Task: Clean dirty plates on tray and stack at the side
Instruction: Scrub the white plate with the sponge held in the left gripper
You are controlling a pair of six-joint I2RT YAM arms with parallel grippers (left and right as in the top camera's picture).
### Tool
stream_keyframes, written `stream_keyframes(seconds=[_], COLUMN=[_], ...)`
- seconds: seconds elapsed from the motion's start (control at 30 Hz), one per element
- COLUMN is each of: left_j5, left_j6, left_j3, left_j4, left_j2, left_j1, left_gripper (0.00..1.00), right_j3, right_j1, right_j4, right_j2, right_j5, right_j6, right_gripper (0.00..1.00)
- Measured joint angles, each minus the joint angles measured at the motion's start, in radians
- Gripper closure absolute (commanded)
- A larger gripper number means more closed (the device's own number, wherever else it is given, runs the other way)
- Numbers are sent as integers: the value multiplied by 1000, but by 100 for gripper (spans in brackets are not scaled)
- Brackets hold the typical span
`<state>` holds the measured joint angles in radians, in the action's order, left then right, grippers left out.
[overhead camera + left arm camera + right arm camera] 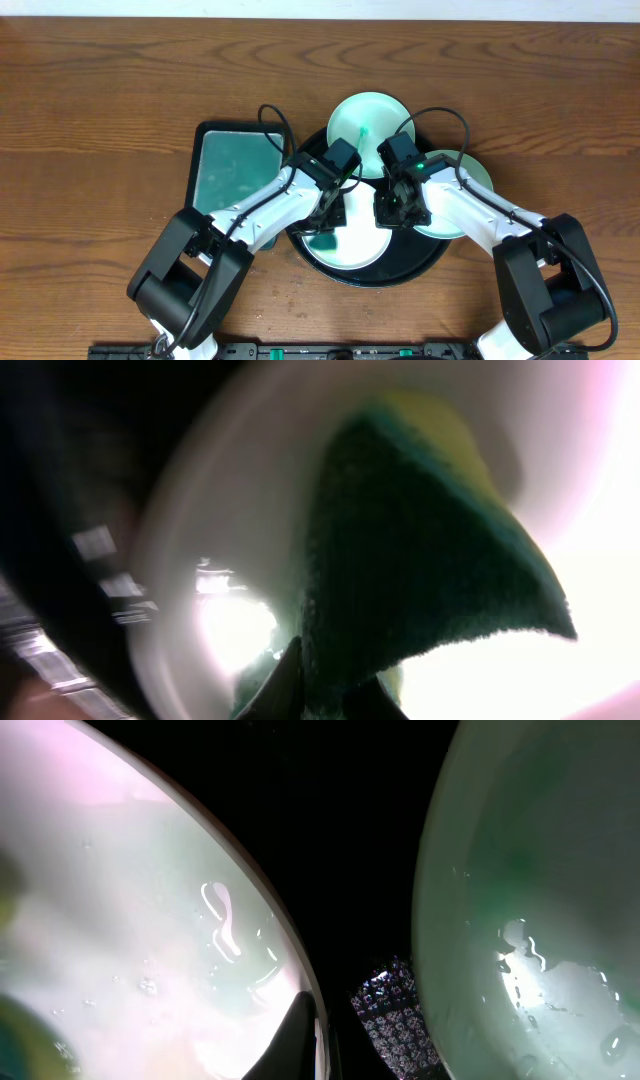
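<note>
Left arm (265, 205): we stretch it from our near-left base diagonally toward the middle, with the wrist bent downward.
Left hand (328, 212): it points down, our fingers (285, 685) pinched on a sponge (420, 560).
Right arm (480, 215): it mirrors the left from our near-right base, forearm slanting inward.
Right hand (392, 207): it points down just beside the left one. Both fingertips show in our wrist view, shut with the plate's rim between them.

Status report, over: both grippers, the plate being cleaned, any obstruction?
Left gripper shut on sponge, pressed on front plate. Right gripper shut on that plate's rim. No plate stacked aside yet; nothing blocking.
</note>
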<state>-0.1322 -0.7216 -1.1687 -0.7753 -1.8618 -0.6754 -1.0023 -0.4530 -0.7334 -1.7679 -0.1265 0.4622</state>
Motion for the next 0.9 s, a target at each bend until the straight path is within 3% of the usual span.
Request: stream_keyframes(seconds=[0.33,0.53,0.9], left_j5=[196,241,306], left_j6=[-3,11,129], left_j3=[-39,-130,-175], left_j4=[-101,-269,-344], left_j2=[-14,-8,240], left_j1=[-14,-5,232], left_gripper=[93,93,93], right_j3=[0,0,0], right_j1=[-1,-1,-1], right_j4=[5,11,13], right_j2=[0,0,0], right_j5=[-20,-27,-27], right_j6=[0,0,0], right_gripper=[99,99,99])
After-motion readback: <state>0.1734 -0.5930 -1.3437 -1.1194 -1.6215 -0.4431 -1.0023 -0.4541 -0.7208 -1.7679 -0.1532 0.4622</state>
